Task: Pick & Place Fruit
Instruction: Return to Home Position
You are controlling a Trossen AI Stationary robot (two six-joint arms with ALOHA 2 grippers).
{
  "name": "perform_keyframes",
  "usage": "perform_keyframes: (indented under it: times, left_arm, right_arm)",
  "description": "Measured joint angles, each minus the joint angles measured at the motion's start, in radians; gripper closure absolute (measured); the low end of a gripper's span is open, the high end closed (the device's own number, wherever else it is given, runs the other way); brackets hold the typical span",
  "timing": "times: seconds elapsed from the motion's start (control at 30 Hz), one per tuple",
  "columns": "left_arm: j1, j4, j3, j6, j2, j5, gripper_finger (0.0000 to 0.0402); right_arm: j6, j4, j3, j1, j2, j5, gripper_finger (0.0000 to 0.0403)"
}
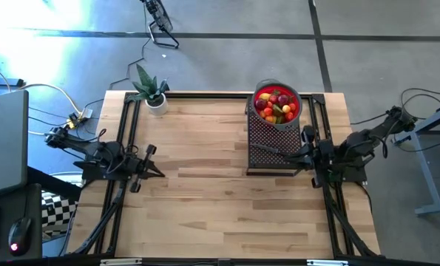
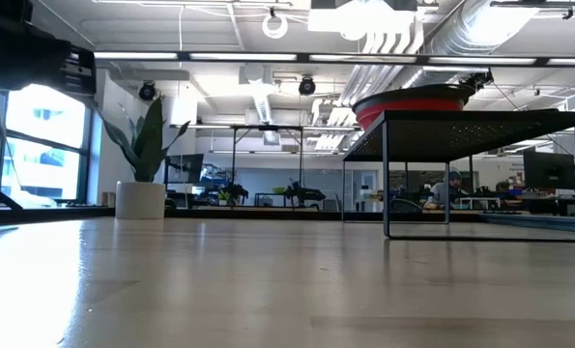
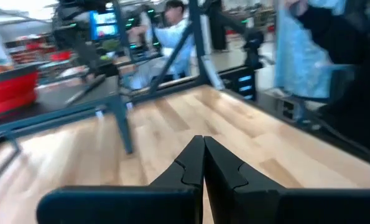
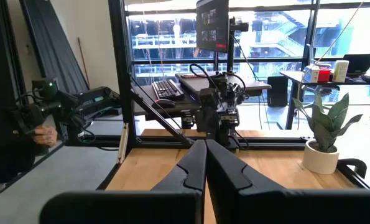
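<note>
Several small toy fruits [image 1: 276, 104], red, yellow and green, lie heaped in a red bowl [image 1: 259, 94]. The bowl stands on the far end of a dark mesh rack [image 1: 268, 137] at the table's right; the low view shows the bowl [image 2: 413, 101] on the rack's top [image 2: 480, 124]. My left gripper [image 1: 160, 174] is shut and holds nothing. It points level toward the rack from the table's left side [image 3: 203, 149]. My right gripper [image 1: 292, 154] is also shut and holds nothing. It points level across the rack's near right part [image 4: 204, 152].
A potted green plant [image 1: 151, 92] in a white pot stands at the far left corner. Bare wooden tabletop [image 1: 197, 192] stretches between the two arms and along the near edge. Black frame rails [image 1: 123, 133] run along both sides of the table. People sit in the room beyond.
</note>
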Motion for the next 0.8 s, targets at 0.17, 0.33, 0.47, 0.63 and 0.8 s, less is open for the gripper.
perform_keyframes:
  times: [0.17, 0.33, 0.47, 0.63, 0.8]
  left_arm:
    - [0.000, -0.001, 0.000, 0.017, -0.001, 0.041, 0.0402]
    - [0.000, -0.002, -0.001, -0.058, -0.001, 0.031, 0.0402]
    - [0.000, -0.002, -0.002, -0.081, -0.001, 0.029, 0.0402]
    - [0.000, -0.002, -0.002, -0.081, -0.001, 0.029, 0.0401]
    - [0.000, -0.002, -0.003, -0.081, -0.001, 0.028, 0.0401]
  right_arm:
    - [-0.002, -0.025, 0.000, 0.000, -0.010, 0.000, 0.0400]
    - [0.007, -0.058, 0.000, 0.000, -0.034, 0.000, 0.0400]
    - [0.024, -0.104, 0.000, 0.000, -0.091, 0.000, 0.0400]
    - [0.019, -0.131, 0.001, 0.000, -0.161, 0.006, 0.0400]
    - [0.010, -0.194, 0.001, 0.000, -0.219, 0.023, 0.0400]
